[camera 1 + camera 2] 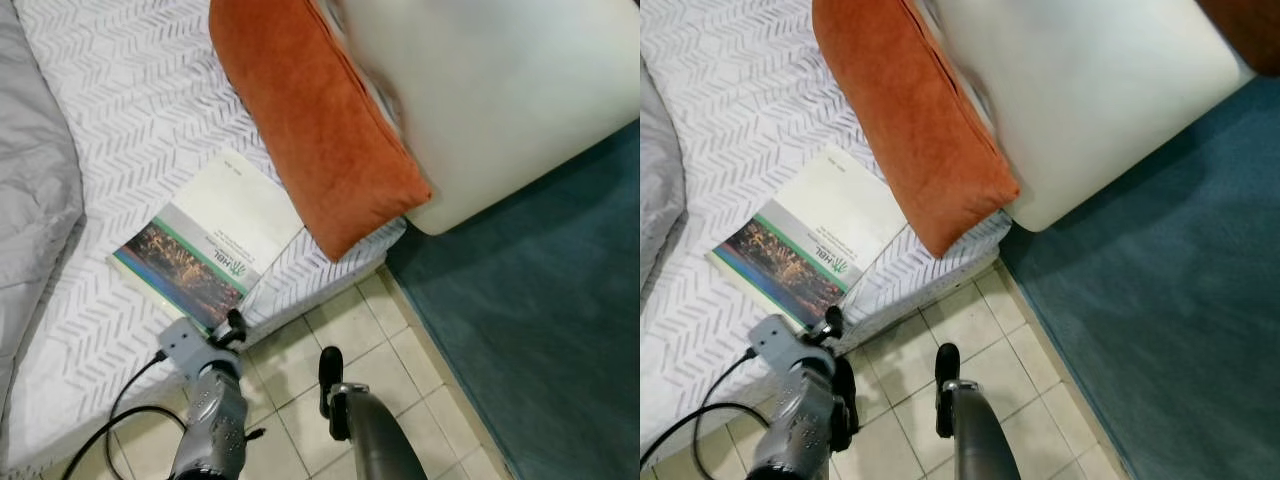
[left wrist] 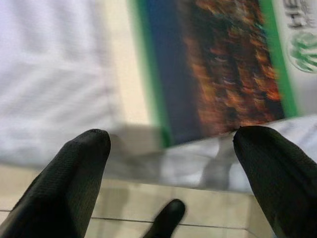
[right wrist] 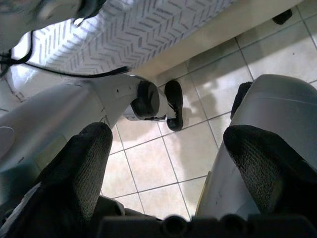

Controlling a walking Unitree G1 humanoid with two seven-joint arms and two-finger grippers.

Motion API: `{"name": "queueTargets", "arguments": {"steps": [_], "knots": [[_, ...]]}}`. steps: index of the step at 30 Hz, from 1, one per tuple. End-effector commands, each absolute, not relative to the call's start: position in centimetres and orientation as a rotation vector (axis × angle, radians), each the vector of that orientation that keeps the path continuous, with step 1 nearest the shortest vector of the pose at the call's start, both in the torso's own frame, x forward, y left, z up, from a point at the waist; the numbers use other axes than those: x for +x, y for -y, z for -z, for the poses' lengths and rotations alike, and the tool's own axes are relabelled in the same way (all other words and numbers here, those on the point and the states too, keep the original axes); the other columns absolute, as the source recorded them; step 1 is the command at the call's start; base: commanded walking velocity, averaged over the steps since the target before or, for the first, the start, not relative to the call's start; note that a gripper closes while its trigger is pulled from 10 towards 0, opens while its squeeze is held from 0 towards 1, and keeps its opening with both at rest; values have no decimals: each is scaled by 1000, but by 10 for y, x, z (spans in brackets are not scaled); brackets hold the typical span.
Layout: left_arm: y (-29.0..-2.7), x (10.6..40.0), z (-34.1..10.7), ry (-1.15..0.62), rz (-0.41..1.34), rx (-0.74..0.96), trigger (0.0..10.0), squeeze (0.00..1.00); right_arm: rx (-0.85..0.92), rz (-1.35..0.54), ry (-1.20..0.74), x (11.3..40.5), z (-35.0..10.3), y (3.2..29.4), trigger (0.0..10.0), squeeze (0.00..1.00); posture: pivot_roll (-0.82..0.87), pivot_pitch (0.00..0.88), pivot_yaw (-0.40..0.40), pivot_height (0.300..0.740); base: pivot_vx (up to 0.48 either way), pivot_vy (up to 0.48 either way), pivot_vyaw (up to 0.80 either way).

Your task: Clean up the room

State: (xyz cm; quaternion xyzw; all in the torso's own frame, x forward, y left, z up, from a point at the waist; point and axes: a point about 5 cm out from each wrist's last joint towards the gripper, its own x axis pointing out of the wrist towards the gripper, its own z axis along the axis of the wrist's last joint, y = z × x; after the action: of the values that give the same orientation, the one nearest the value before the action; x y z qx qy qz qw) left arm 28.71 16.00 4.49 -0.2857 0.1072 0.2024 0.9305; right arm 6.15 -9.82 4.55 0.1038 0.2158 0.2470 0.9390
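Note:
A book (image 1: 205, 245) with a white cover and a dark night-time photo lies flat on the bed (image 1: 130, 90), its corner close to the mattress edge. My left gripper (image 1: 232, 326) is at that edge, just short of the book's near corner. In the left wrist view the left gripper (image 2: 171, 139) is open, and the book (image 2: 223, 69) sits just beyond its black fingertips (image 2: 91, 144), untouched. My right gripper (image 1: 328, 380) hangs over the tiled floor (image 1: 330, 330) beside the bed, open and holding nothing.
An orange pillow (image 1: 310, 130) lies on the bed's corner, just beside the book, with a large white cushion (image 1: 500, 90) against it. A grey blanket (image 1: 30, 180) covers the bed's left. A teal rug (image 1: 540, 320) lies to the right. A black cable (image 1: 120, 400) loops off my left arm.

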Motion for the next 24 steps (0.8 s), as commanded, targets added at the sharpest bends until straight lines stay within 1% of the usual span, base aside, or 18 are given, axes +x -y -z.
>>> {"name": "queueTargets", "arguments": {"steps": [1, 7, 12, 18, 21, 22, 24], "knots": [[-156, 266, -27, -304, -457, -601, 10000, 0, 210, -511, -536, 44, -35, 100, 10000, 0, -317, 671, -150, 740, 0, 0, 0], [-163, 257, -43, -283, -452, -590, 10000, 0, 207, -517, -546, 43, -33, 101, 10000, 0, -301, 671, -149, 740, 0, 0, 0], [-170, 255, -36, -319, -471, -571, 10000, 0, 204, -527, -558, 42, -30, 100, 10000, 0, -309, 664, -155, 740, 0, 0, 0], [-137, 254, -49, -316, -354, -627, 10000, 0, 200, -523, -565, 39, -30, 103, 10000, 0, -308, 667, -155, 740, 0, 0, 0], [-122, 264, -47, -316, -283, -629, 10000, 0, 198, -522, -565, 40, -29, 103, 10000, 0, -307, 662, -154, 740, 0, 0, 0], [-122, 264, -47, -316, -283, -629, 10000, 0, 198, -522, -565, 40, -29, 103, 10000, 0, -307, 662, -154, 740, 0, 0, 0], [-114, 273, -48, -307, -246, -638, 10000, 0, 198, -521, -563, 41, -29, 103, 10000, 0, -311, 662, -155, 740, 0, 0, 0]]}}
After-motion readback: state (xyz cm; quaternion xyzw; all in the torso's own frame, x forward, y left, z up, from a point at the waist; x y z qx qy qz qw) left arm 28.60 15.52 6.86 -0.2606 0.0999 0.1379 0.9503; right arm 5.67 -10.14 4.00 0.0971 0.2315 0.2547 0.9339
